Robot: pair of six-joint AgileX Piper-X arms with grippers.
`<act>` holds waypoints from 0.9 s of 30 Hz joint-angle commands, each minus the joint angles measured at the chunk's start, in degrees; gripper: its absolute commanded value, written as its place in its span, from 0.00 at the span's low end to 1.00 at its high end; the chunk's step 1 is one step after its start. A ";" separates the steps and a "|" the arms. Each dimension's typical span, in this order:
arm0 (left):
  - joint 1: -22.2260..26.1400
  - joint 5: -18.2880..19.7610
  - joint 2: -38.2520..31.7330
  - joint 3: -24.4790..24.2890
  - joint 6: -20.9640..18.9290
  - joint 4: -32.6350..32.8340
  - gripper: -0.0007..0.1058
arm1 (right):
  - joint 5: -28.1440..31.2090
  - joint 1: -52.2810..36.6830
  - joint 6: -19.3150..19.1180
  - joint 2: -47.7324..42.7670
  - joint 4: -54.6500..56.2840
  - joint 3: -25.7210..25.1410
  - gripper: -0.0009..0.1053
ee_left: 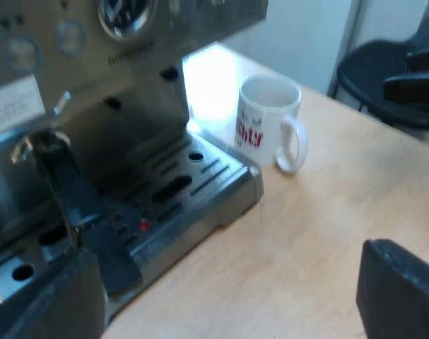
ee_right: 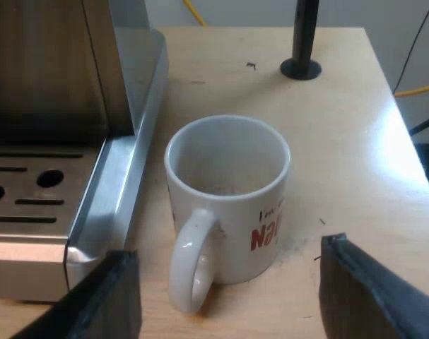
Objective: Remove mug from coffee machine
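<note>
The right end effector (ee_right: 230, 251) has its fingers (ee_right: 119, 296) spread wide apart, gripping nothing. The white mug (ee_right: 228, 198) stands upright on the tabletop (ee_right: 341, 120) just ahead of them. Taking the mug as dial centre and this end effector at six o'clock, its handle turns toward seven, the espresso machine's (ee_right: 59, 63) drip tray (ee_right: 30, 191) lies just beside it at nine, and a black post (ee_right: 304, 35) stands near one. The left end effector (ee_left: 225, 251) is also spread and empty, near the machine's front, where a dark handle (ee_left: 73, 191) hangs.

Black matte gripper fingers (ee_right: 373, 293), blunt tips
</note>
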 commanded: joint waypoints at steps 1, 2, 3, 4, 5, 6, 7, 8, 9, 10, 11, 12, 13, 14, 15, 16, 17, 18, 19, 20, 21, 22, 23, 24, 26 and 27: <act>-0.03 -0.79 -1.69 -0.24 -0.65 -0.23 0.82 | 0.09 0.04 -0.79 -1.83 3.62 -2.52 0.55; -0.03 -1.08 -2.74 -0.24 -0.65 -0.23 0.82 | -0.26 0.04 -0.87 -2.56 5.21 -4.09 0.55; 0.07 -1.31 -3.04 -0.24 -0.65 -0.23 0.82 | -0.79 0.04 -0.87 -2.77 5.63 -4.46 0.55; 0.24 -1.73 -3.52 -0.24 -0.65 -0.23 0.82 | -2.06 0.04 -0.87 -3.05 7.16 -5.67 0.55; 0.50 -2.36 -3.97 -0.35 -0.65 -0.23 0.82 | -2.87 0.04 -0.87 -3.11 8.58 -6.85 0.55; 0.78 -2.63 -4.08 -0.41 -0.65 -0.23 0.82 | -3.06 0.04 -0.87 -3.10 9.24 -7.41 0.55; 1.49 -3.00 -4.33 -0.61 -0.65 -0.23 0.82 | -3.31 0.04 -0.87 -3.10 10.49 -8.40 0.55; 2.32 -3.03 -4.53 -1.06 -0.65 -0.23 0.82 | -3.42 0.04 -0.87 -3.10 11.36 -9.13 0.55; 3.08 -3.01 -4.54 -1.54 -0.65 0.35 0.82 | -3.42 0.04 -0.87 -3.10 12.11 -9.99 0.55; 4.47 -3.01 -4.53 -2.53 -0.48 1.33 0.82 | -3.42 0.04 -0.87 -3.10 12.54 -10.82 0.55; 5.26 -3.01 -4.53 -2.88 -0.19 1.65 0.82 | -3.42 -0.09 -0.87 -3.10 12.79 -11.23 0.55; 6.89 -3.01 -4.53 -3.81 0.54 2.51 0.82 | -3.42 -0.10 -0.87 -3.10 13.28 -11.89 0.55; 8.60 -3.01 -4.53 -4.76 1.69 3.39 0.82 | -3.42 -0.10 -0.87 -3.10 13.70 -12.64 0.55; 9.49 -3.01 -4.53 -5.28 2.54 3.86 0.82 | -3.42 -0.10 -0.87 -3.10 13.90 -12.99 0.55; 11.26 -3.01 -4.53 -6.17 2.91 4.73 0.82 | -3.42 -0.10 -0.87 -3.20 14.37 -13.67 0.55; 12.79 -3.01 -4.53 -6.92 2.93 5.58 0.82 | -3.42 -0.10 -0.87 -3.22 14.76 -14.33 0.55; 13.73 -3.01 -4.53 -7.48 2.92 6.17 0.82 | -3.42 -0.10 -0.87 -3.21 14.78 -14.50 0.55; 15.32 -2.62 -4.53 -8.07 2.92 7.05 0.82 | -3.42 -0.10 -0.87 -3.21 14.78 -14.96 0.55; 17.18 -1.83 -4.63 -8.68 2.92 7.67 0.82 | -3.32 -0.10 -0.87 -3.21 14.78 -15.33 0.55; 18.09 -1.48 -4.65 -8.90 3.15 7.85 0.82 | -3.32 -0.10 -0.87 -3.21 14.78 -15.51 0.55; 19.42 -1.20 -4.66 -9.39 3.35 8.44 0.82 | -3.13 -0.21 -0.87 -3.21 14.78 -15.61 0.55; 20.53 -1.20 -4.65 -9.90 3.34 8.88 0.82 | -2.21 -0.20 -0.87 -3.21 14.78 -15.91 0.55; 21.29 -1.21 -4.81 -10.26 3.34 9.35 0.82 | -1.58 -0.20 -0.87 -3.21 14.78 -16.06 0.55; 21.85 -1.21 -5.23 -10.41 3.34 9.64 0.82 | -0.88 -0.20 -0.87 -3.21 14.78 -16.18 0.55; 22.49 -1.33 -6.30 -10.41 3.34 9.63 0.82 | 0.03 -0.20 -0.87 -3.21 14.78 -16.43 0.55; 22.80 -1.33 -7.29 -10.41 3.34 9.74 0.82 | 0.40 -0.20 -0.87 -3.33 14.78 -16.65 0.55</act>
